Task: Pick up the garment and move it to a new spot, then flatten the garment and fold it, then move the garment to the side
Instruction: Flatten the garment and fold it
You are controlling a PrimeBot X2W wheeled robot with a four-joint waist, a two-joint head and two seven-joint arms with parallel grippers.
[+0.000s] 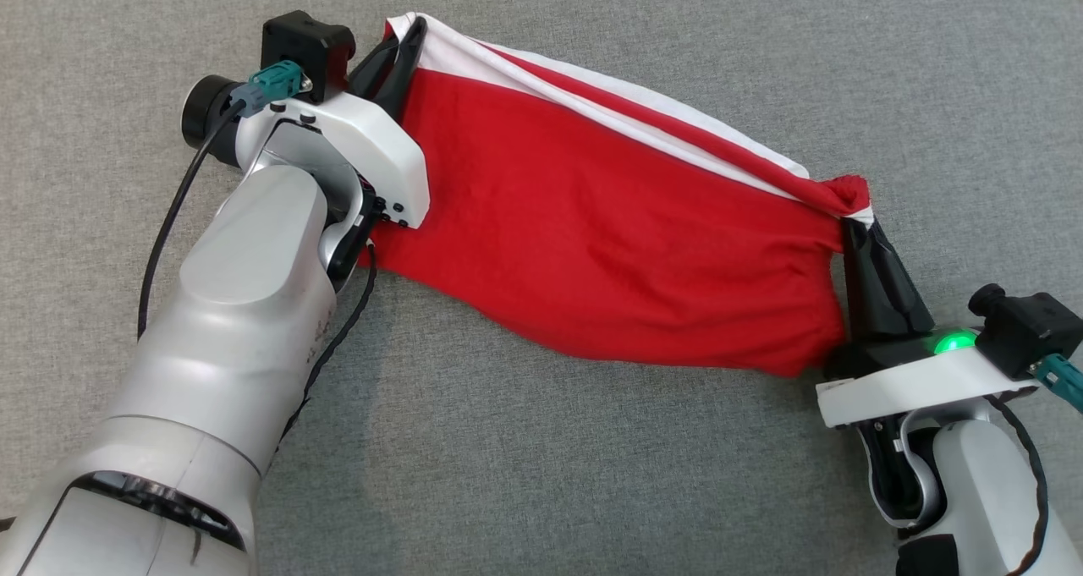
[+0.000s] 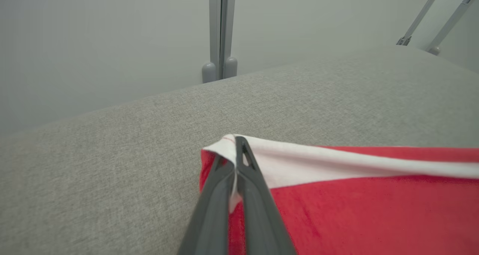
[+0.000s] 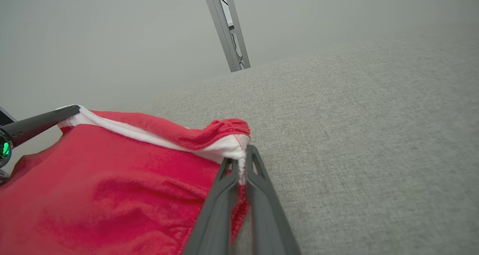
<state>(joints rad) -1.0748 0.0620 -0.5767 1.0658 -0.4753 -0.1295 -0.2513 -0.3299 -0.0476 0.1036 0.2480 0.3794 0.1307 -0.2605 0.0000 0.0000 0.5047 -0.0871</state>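
- The left gripper (image 1: 404, 43) has its two dark fingers pressed together on a white-edged corner of the red and white garment (image 1: 592, 246). In the left wrist view the white hem is pinched right between the fingertips.
- The right gripper (image 1: 853, 225) is clamped on the opposite corner, where the red cloth bunches into a small knot just past its tips.
- The garment hangs stretched between the two grippers. A white band runs along the edge from one pinch to the other, and the red body sags below it toward the grey fabric surface (image 1: 541, 474).
- Whether the sagging lower edge touches that surface cannot be told.
- A green light (image 1: 954, 340) glows on the right wrist, just behind the fingers.
- Small dark marks on the left forearm (image 1: 254, 305) are too small to read.
- Beyond the left fingertips, at the far edge of the surface, a grey metal post (image 2: 220, 30) stands upright.
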